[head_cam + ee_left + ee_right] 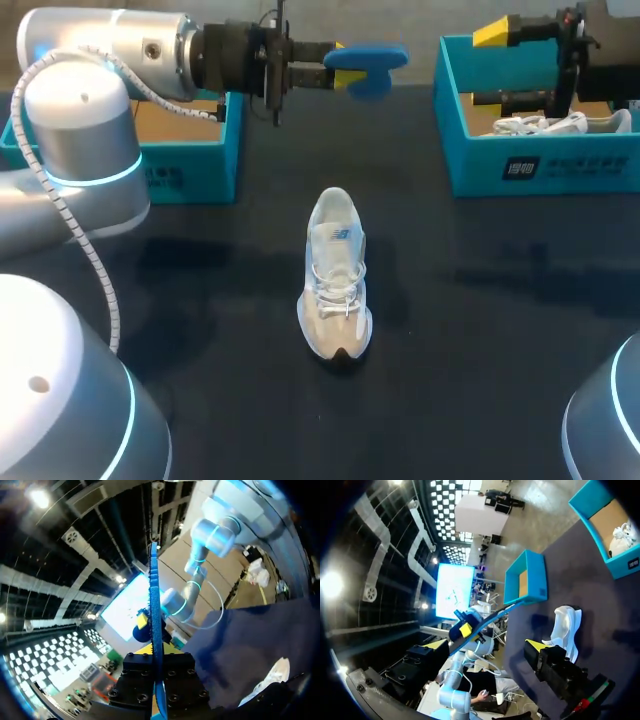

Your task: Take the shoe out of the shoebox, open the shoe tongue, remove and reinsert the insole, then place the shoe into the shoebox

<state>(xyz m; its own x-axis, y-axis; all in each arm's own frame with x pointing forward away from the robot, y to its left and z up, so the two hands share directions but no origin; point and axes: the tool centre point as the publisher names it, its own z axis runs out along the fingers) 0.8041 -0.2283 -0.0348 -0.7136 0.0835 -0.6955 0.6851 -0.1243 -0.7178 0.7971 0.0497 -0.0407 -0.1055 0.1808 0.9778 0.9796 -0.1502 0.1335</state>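
Clamp of left gripper point(335, 66) on blue insole point(372, 68), pinched between both fingers, held in the air over the table's far side between the two boxes. Straight toward the robot from there: white shoe point(336, 275) upright on the dark table point(200, 300), long axis running near to far, toe nearest the robot, opening toward the insole. Left arm nearer to it than right gripper point(493, 33), up above right shoebox point(545, 170), wide open. In that box, second white shoe point(545, 125); left shoebox point(190, 160) showing only brown floor. Likely next: insole fed back through the opening
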